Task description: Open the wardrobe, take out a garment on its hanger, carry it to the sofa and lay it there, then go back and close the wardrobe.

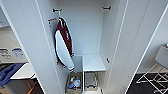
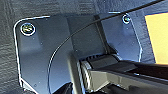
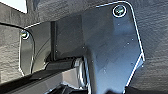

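The wardrobe (image 1: 85, 32) stands right in front of me in the head view with both white doors swung wide, the left door (image 1: 27, 45) and the right door (image 1: 140, 37) framing the inside. On the left side inside hangs a dark red jacket with white sleeves (image 1: 63, 43), under a short dark rail bracket (image 1: 57, 10). A second bracket (image 1: 106, 8) at the upper right carries nothing. At the lower left edge lies a bright blue padded shape (image 1: 7, 72), which may be part of the sofa. Both wrist views look down on the robot's own dark plate over dark carpet.
Low inside the wardrobe are a white shelf block (image 1: 93, 63), a basket of small items (image 1: 74, 83) and a wire rack (image 1: 90, 80). A white table (image 1: 23, 71) stands left of the open door. A white chair with thin legs (image 1: 160, 72) stands at the right.
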### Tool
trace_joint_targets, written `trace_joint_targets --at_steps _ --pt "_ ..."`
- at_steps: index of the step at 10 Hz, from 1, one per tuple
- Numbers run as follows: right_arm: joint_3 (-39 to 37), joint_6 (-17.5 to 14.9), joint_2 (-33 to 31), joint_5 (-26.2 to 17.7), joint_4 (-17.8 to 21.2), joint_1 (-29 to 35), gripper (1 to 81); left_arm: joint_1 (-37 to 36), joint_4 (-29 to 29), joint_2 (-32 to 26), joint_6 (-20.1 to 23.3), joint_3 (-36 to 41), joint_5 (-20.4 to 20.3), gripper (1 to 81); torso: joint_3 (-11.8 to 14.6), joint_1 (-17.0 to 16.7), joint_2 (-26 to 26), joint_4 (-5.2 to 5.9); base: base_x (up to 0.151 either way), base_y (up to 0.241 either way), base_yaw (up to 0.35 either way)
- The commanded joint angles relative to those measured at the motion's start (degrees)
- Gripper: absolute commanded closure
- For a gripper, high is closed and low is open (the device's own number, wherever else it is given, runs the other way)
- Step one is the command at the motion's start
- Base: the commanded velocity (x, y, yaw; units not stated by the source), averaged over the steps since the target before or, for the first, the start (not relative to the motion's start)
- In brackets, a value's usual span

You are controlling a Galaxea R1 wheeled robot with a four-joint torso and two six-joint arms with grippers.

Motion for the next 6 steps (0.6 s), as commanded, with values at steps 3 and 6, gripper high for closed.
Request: trace_joint_targets --at_steps 3,6 --pt "0.1 -0.1 0.3 -3.5 0.0 2.0 1.0 -2.2 -0.4 0.2 -0.2 0.3 2.0 1.0 0.0 0.0 0.0 0.0 0.044 0.0 0.0" --pt "0.1 -0.1 0.2 -3.5 0.0 1.9 1.0 -2.1 -0.4 0.2 -0.2 0.3 2.0 1.0 0.0 0.0 0.0 0.0 0.07 0.0 0.0"
